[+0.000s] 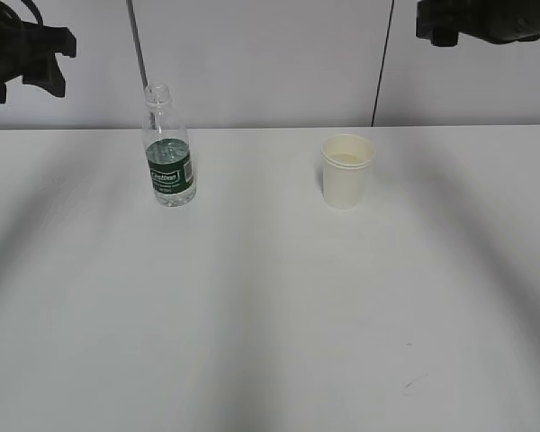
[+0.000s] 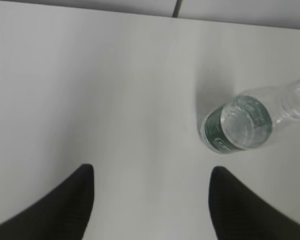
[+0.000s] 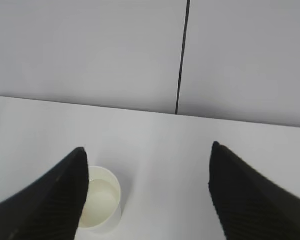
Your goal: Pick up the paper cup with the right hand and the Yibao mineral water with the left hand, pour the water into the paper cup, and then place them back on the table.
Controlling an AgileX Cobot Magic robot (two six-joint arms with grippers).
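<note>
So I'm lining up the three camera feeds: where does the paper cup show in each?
Exterior view: paper cup stands right of centre, far half of the table.
Left wrist view: not in it.
Right wrist view: lower left, by the left claw finger.
Shared landmark: the dark wall seam behind the cup.

A robotics test station in a bare lab or office-like room: a plain white bench (image 1: 270, 315) runs up against pale grey wall panels (image 1: 270, 54) split by a dark vertical seam (image 1: 382, 63), with no household or shop furnishings in sight. Black robot arms hang in at the upper left (image 1: 22, 54) and upper right (image 1: 486, 22) corners of the exterior view. The staging is sparse, just a capless mineral water bottle (image 1: 169, 153) and a paper cup (image 1: 346, 171) standing well apart on the bench, as for a controlled trial.
</note>
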